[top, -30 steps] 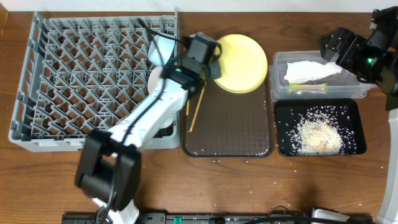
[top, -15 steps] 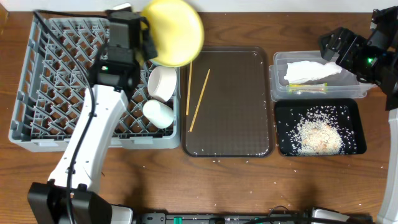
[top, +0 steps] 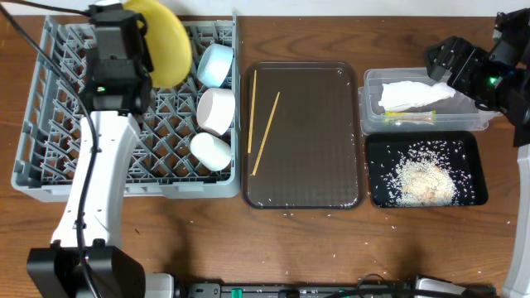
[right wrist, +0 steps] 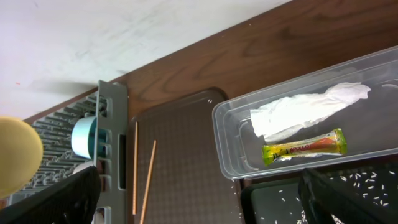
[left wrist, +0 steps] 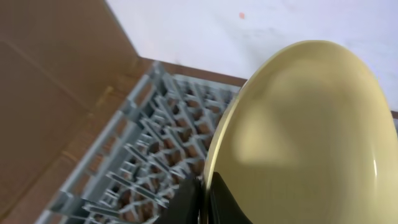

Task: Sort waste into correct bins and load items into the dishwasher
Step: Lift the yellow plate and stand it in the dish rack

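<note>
Right now the left gripper (left wrist: 205, 202) is squeezed tight on the rim of the yellow plate (left wrist: 298, 137). The plate is tipped up on its edge, not lying flat. Just under this hand is the back part of the big grey dish rack (top: 58, 124). I cannot tell if the plate touches the rack.

A little way off, past the plate side of the hand, the light blue bowl (top: 217, 64) sits in the rack by its wall. Next to it and nearer the arm's base is the white bowl (top: 217, 109), and then the small white cup (top: 209, 151).

Farther from the hand, outside the rack, is the brown tray (top: 306, 165). The two chopsticks (top: 267, 132) lie on it, side by side but not touching.

Way over on the other side is the right gripper (top: 451, 60). Its fingers (right wrist: 56, 199) are spread wide and hold nothing. It hangs up high over the clear tub (top: 368, 108). Inside the tub, below this hand, lie the white napkin (right wrist: 308, 112) and the green-and-yellow wrapper (right wrist: 305, 147). Just beside the tub, closer to the arm's base, is the black tray (top: 472, 165) with a pile of rice (top: 422, 178) in it.
</note>
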You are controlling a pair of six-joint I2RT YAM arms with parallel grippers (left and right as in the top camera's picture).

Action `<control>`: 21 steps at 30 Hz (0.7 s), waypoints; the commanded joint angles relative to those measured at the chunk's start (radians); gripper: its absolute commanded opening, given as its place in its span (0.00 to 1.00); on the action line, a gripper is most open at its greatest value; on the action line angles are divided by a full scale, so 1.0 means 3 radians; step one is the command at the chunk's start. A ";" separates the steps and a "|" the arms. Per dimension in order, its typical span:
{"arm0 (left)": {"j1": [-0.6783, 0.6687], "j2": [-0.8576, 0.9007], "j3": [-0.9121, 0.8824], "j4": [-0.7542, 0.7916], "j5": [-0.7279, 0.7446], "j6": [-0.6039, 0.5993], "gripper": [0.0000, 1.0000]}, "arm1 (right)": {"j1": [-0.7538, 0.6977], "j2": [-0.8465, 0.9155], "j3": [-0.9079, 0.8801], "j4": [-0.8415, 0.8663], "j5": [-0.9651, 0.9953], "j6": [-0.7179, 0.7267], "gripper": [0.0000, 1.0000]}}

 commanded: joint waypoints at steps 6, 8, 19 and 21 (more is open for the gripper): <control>0.0069 0.0251 0.0005 0.0207 -0.0156 0.0462 0.07 | -0.0031 0.0004 0.0033 -0.0005 -0.0013 0.0019 0.99; 0.0069 0.0342 0.0005 0.0261 -0.0201 0.0539 0.07 | -0.0031 0.0004 0.0033 -0.0005 -0.0013 0.0019 0.99; 0.0067 0.0624 0.0005 0.0460 -0.0511 0.0693 0.08 | -0.0031 0.0004 0.0033 -0.0005 -0.0013 0.0019 0.99; 0.0057 0.0624 0.0005 0.0459 -0.0511 0.0694 0.07 | -0.0031 0.0004 0.0033 -0.0005 -0.0013 0.0019 0.99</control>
